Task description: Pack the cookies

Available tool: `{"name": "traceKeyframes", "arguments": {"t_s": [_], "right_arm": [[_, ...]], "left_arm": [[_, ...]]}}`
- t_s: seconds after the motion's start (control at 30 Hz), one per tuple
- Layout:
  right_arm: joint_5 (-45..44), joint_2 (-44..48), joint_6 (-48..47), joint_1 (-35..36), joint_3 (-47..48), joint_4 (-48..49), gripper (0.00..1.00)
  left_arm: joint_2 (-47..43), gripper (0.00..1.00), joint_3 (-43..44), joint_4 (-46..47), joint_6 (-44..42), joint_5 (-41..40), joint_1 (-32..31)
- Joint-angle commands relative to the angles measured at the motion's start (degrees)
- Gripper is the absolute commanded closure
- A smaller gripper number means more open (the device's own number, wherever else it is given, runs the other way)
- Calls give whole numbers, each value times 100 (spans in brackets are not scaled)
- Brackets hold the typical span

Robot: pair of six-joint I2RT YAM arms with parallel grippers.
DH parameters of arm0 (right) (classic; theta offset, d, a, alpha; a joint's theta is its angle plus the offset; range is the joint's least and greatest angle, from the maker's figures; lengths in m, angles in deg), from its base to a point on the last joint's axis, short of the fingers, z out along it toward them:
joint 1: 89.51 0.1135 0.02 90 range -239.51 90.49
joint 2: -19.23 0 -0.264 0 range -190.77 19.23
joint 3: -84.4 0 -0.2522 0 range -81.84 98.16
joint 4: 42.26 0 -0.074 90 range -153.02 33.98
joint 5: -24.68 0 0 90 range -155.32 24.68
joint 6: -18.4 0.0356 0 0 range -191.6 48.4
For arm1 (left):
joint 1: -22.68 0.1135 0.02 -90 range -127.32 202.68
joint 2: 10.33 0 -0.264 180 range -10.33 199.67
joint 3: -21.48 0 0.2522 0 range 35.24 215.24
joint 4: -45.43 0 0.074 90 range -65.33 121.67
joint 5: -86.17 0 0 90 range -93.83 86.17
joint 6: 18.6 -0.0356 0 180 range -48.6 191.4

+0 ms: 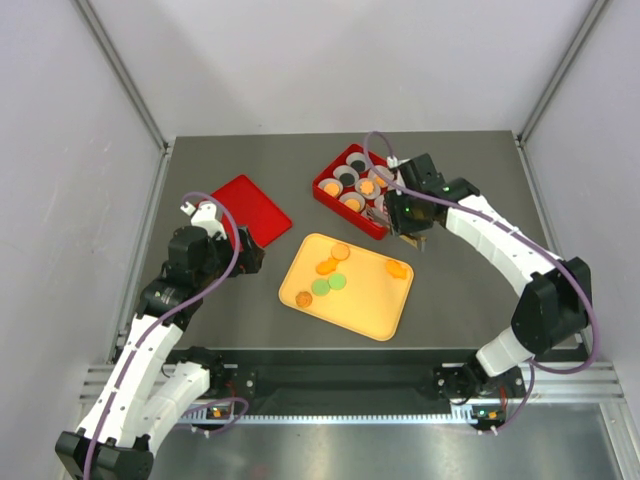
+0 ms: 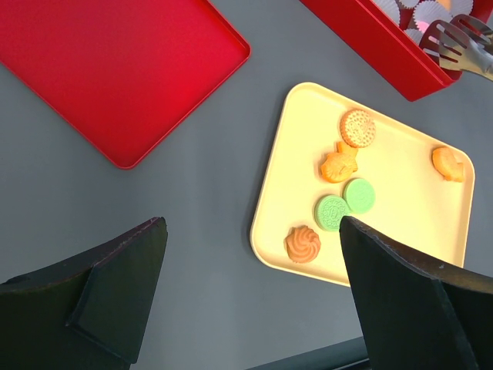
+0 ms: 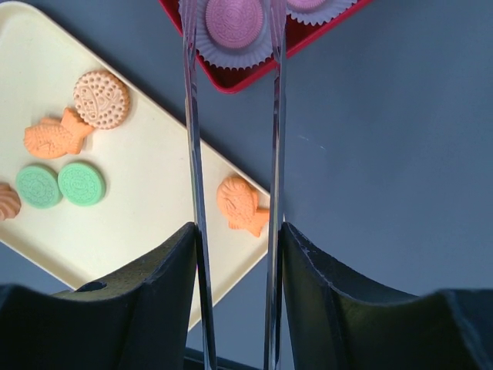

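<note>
Six cookies lie on the yellow tray, the fish-shaped cookie directly below the tongs clamped in the right fingers, tips over the red box beyond; the left fingers stand wide open, empty.

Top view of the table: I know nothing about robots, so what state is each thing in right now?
left gripper: open, empty.
right gripper: shut on tongs.
tongs: blades either side of the pink cookie in its paper cup.
red box: open, fully packed.
red lid: off the box, lying flat.
yellow tray: holds six unpacked cookies.
</note>
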Motion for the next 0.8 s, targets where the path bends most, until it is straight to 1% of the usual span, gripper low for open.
{"name": "traceKeyframes", "arguments": {"t_s": [0.0, 0.07, 0.13, 0.17, 0.23, 0.27, 0.37, 0.47, 0.5, 0.53, 0.57, 0.63, 0.67, 0.77], "right_arm": [[79, 238, -35, -206, 583, 52, 55], [79, 343, -18, -311, 742, 8, 55], [44, 483, 52, -609, 883, -10, 54], [61, 606, 148, -880, 874, 95, 53], [70, 703, 237, -1207, 752, 306, 52], [105, 721, 298, -1574, 673, 385, 52], [210, 748, 571, -2077, 199, 877, 53], [158, 660, 869, -2656, -459, 1597, 53], [114, 486, 914, -2711, -557, 1764, 53], [53, 388, 940, -2711, -654, 2131, 53], [-104, 283, 984, -2920, -786, 2274, 53], [-307, -112, 984, -2931, -839, 2564, 53], [-465, -366, 1002, -2940, -874, 2635, 53], [-563, -658, 1002, -2948, -883, 2750, 52]], "left_arm": [[-52, 1, -20, 204, -71, 95, -18], [-25, 1, -20, 222, -71, 121, -18], [-8, 1, -20, 222, -63, 148, -18], [-16, 1, -20, 222, -63, 157, -18], [-52, 1, -20, 222, -63, 165, -18], [-78, 2, -20, 222, -63, 157, -18], [-166, 1, -29, 231, -63, 201, -26], [-192, 1, -11, 222, -63, 192, -88], [-192, 1, -11, 204, -63, 174, -123], [-201, 1, -3, 195, -63, 166, -175], [-201, 1, -3, 195, -63, 166, -193], [-210, 1, -3, 204, -71, 192, -237], [-201, 1, 6, 195, -71, 183, -264], [-236, 1, -3, 204, -71, 183, -281]]}}
